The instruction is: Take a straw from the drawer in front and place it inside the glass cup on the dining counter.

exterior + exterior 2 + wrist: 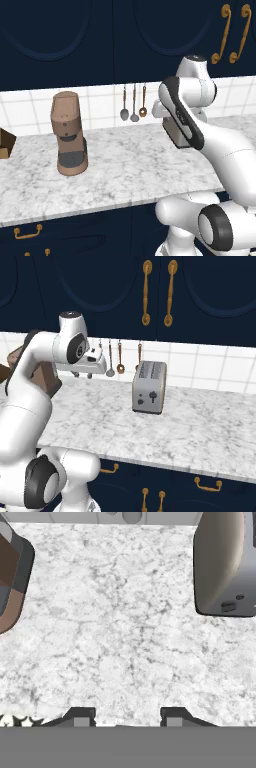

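The robot is facing a marbled worktop (125, 165) backed by white tile, where appliances are standing ready for use: a brown coffee machine (69, 134) at the left and a silver toaster (149, 387) at the right. 4 utensils (133, 103) are hanging on the far wall between them, off the work surface. Below the near edge, a navy drawer (210, 488) with a small brass bow handle (208, 485) is sitting closed, so the straw is presumably lying hidden inside it; the glass cup cannot be located from here. The white arm is folding up over the worktop, elbow raised, hand pointing straight down at bare marble between the 2 appliances. The gripper (128, 716) is hovering with its 2 dark fingertips (80, 717) parted with a clear gap, holding nothing.
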